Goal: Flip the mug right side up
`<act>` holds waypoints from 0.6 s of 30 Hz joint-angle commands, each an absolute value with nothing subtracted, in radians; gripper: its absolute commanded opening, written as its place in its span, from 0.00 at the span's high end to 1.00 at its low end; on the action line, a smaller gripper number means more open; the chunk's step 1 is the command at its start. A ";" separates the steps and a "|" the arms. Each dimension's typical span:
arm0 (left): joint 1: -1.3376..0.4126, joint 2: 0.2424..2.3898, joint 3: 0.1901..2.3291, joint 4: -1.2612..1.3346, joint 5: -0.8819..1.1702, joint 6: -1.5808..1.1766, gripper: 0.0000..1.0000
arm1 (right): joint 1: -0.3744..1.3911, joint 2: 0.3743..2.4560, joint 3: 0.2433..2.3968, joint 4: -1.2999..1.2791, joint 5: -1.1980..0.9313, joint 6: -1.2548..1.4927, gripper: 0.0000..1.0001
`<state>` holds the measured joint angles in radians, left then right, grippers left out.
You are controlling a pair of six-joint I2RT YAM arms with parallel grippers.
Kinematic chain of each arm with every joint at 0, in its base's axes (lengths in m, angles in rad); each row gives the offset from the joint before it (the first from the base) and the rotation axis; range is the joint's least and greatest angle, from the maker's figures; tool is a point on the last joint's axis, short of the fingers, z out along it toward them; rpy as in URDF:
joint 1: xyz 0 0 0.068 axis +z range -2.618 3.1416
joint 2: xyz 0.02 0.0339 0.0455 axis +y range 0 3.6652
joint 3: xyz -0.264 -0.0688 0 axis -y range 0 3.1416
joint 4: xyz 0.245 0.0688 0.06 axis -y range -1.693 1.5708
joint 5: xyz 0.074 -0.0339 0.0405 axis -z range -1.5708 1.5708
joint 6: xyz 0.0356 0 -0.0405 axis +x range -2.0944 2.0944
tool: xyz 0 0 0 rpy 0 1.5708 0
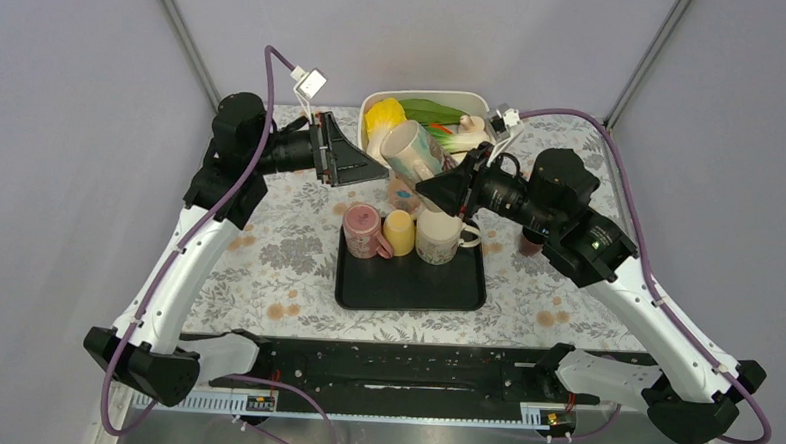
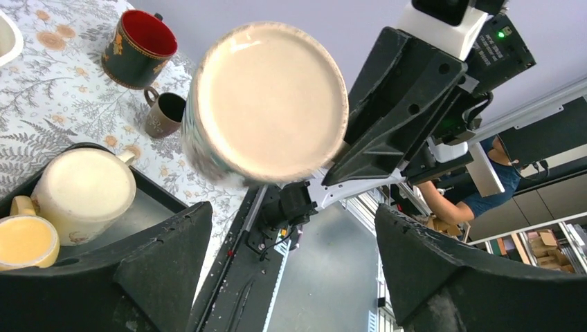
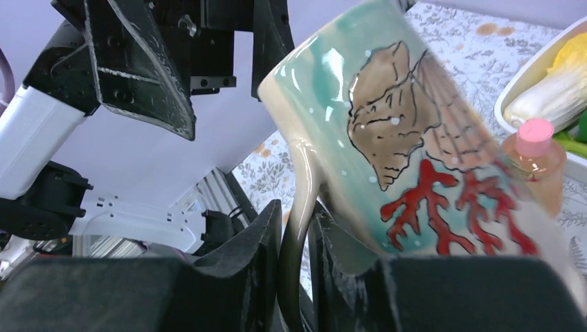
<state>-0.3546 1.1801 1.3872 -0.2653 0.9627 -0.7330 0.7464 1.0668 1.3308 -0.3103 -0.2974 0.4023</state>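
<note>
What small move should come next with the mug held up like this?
Probably ease the open left gripper forward around the mug. It hangs tilted in the air with its base facing that gripper, pinched only by its handle in the right gripper. A second grip would likely steady the turn.

This is a robotics lab, set up as a small test cell. Plain grey screens [image 1: 73,118] on metal poles [image 1: 182,33] close in the tabletop [image 1: 277,267], which wears a flowered cloth. A left arm [image 1: 182,263] and a right arm [image 1: 655,314] are bolted to a black rail [image 1: 403,368]. Beyond it, the left wrist view shows a person in a blue shirt [image 2: 495,183] and cardboard boxes [image 2: 547,247] on shelves
</note>
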 commanded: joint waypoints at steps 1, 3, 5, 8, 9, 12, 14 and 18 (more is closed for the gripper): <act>-0.342 1.201 1.457 -0.276 0.963 -0.716 0.10 | 0.749 1.071 1.452 -0.191 -0.198 0.349 1.00; -0.335 1.211 1.445 -0.305 0.899 -0.649 0.10 | 0.720 1.122 1.401 -0.229 -0.129 0.347 1.00; -0.325 1.234 1.438 -0.350 0.849 -0.571 0.10 | 0.711 1.179 1.350 -0.211 -0.135 0.361 1.00; -0.310 1.283 1.468 -0.435 0.838 -0.493 0.10 | 0.707 1.203 1.323 -0.179 -0.134 0.358 1.00; -0.303 1.292 1.477 -0.445 0.849 -0.480 0.09 | 0.705 1.206 1.327 -0.178 -0.143 0.356 1.00; -0.296 1.298 1.515 -0.506 0.834 -0.410 0.07 | 0.698 1.207 1.331 -0.196 -0.167 0.348 1.00; -0.296 1.295 1.513 -0.534 0.810 -0.363 0.06 | 0.696 1.210 1.326 -0.220 -0.171 0.333 1.00; -0.296 1.294 1.480 -0.573 0.790 -0.297 0.06 | 0.694 1.185 1.262 -0.227 -0.185 0.346 1.00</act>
<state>-0.2985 1.3167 1.4540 -0.5327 0.8253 -0.4110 0.7002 1.2667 1.2655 -0.3950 -0.1696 0.3706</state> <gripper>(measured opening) 0.937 0.268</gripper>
